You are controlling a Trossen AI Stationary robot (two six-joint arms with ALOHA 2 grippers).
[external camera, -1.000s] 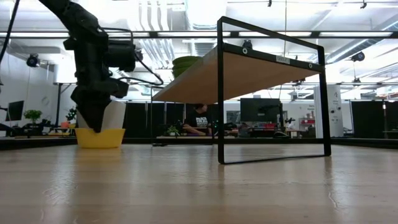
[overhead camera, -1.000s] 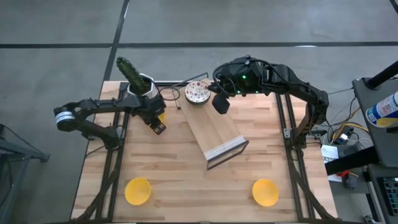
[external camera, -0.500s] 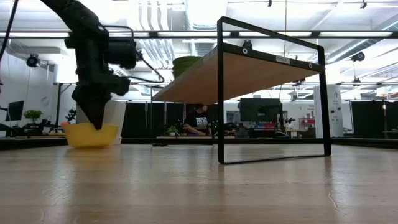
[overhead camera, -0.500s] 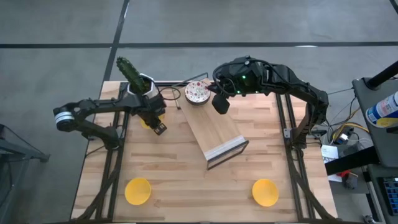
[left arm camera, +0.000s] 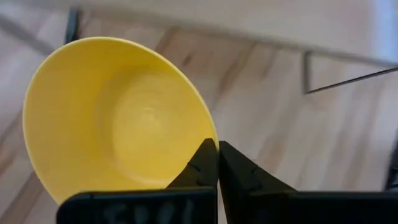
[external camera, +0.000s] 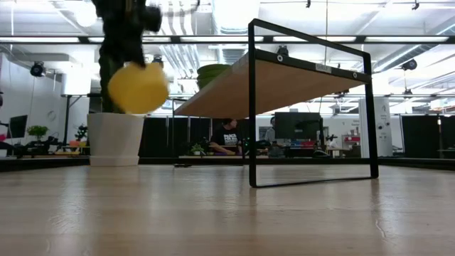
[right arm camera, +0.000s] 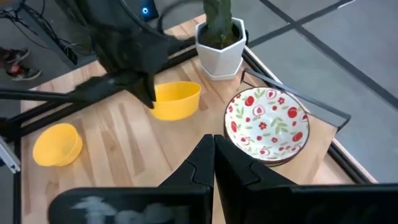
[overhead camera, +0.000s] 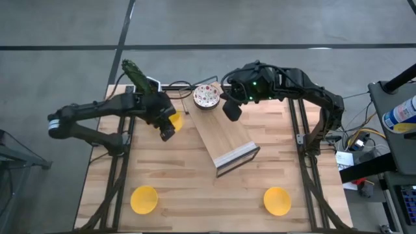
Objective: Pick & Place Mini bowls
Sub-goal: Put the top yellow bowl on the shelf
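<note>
A yellow mini bowl (overhead camera: 174, 120) hangs in my left gripper (overhead camera: 166, 129), in the air right of the white cactus pot (overhead camera: 148, 86); the low view shows this yellow bowl (external camera: 137, 87) tipped on edge above the table. Two more yellow bowls (overhead camera: 144, 199) (overhead camera: 277, 200) rest on their bases near the table's near edge. A white bowl with red speckles (overhead camera: 206, 96) sits on the far end of the wooden shelf (overhead camera: 227, 140). My right gripper (overhead camera: 231, 109) hovers shut just right of the speckled bowl (right arm camera: 267, 124). My left gripper pinches the yellow bowl's rim (left arm camera: 208, 138) between its two fingers, one on the inner face and one outside. The bowl is lifted clear of the table and tipped, its hollow turned sideways.
The wooden shelf on its black metal frame (external camera: 313, 107) stands across the table's middle, slanting from far left to near right. The hexagonal pot with the cactus (right arm camera: 219, 53) stands at the far left corner. Bare tabletop lies between the shelf and the near yellow bowls.
My left gripper has raised the yellow bowl off the table beside the pot and carried it up and a little right, toward the shelf. The bowl, upright on the table before, now hangs tipped on edge. My right arm has kept still.
</note>
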